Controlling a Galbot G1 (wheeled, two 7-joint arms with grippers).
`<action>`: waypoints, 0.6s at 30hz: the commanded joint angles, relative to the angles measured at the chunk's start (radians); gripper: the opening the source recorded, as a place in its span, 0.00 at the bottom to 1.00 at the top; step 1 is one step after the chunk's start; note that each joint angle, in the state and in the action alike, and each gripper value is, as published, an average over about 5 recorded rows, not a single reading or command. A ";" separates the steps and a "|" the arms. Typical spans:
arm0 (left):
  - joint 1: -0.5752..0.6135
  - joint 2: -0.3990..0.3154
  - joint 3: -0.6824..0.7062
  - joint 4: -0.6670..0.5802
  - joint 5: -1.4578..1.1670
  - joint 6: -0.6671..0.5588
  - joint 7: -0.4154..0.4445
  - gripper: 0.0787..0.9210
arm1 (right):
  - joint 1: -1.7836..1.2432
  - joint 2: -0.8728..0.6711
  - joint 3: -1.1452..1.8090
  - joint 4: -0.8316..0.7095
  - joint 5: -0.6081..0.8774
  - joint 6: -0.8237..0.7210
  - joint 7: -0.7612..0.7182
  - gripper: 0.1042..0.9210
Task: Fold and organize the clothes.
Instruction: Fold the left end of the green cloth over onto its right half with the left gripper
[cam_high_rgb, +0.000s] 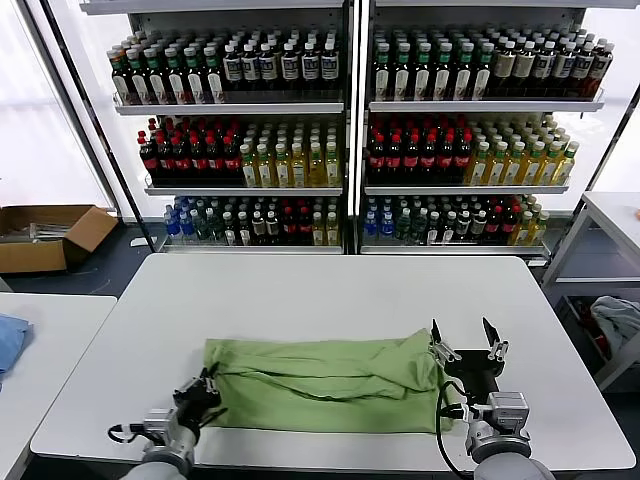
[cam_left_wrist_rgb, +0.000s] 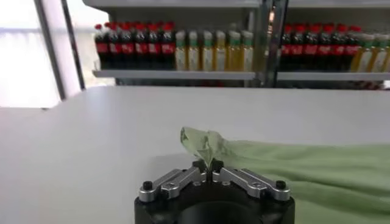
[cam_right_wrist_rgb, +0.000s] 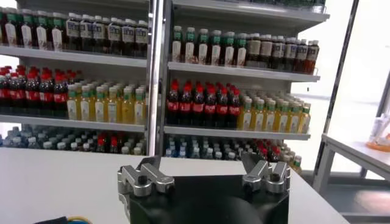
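A light green shirt (cam_high_rgb: 330, 382) lies folded lengthwise into a long band across the near part of the white table (cam_high_rgb: 330, 295). My left gripper (cam_high_rgb: 207, 383) sits at the band's left end, shut on a pinched-up corner of the green cloth (cam_left_wrist_rgb: 204, 146). At the band's right end my right gripper (cam_high_rgb: 466, 345) is raised well above the table with its fingers wide open and nothing between them. In the right wrist view that gripper (cam_right_wrist_rgb: 204, 167) faces the shelves, and the shirt does not show there.
Tall shelves of drink bottles (cam_high_rgb: 340, 130) stand behind the table. A second table (cam_high_rgb: 45, 345) at the left carries a blue cloth (cam_high_rgb: 10, 340). A cardboard box (cam_high_rgb: 50, 235) lies on the floor beyond it. Another table (cam_high_rgb: 610, 225) and a bin of cloth (cam_high_rgb: 615, 325) are at the right.
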 joint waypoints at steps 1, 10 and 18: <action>-0.014 0.456 -0.498 0.085 -0.178 0.001 0.018 0.02 | 0.034 0.002 -0.011 -0.008 0.004 -0.005 0.002 0.88; 0.011 0.556 -0.518 0.074 -0.184 0.014 0.038 0.02 | 0.029 0.013 -0.013 -0.003 0.001 -0.010 0.007 0.88; 0.012 0.289 -0.175 -0.153 -0.127 0.048 0.015 0.02 | -0.028 0.017 0.012 0.019 -0.012 0.000 0.009 0.88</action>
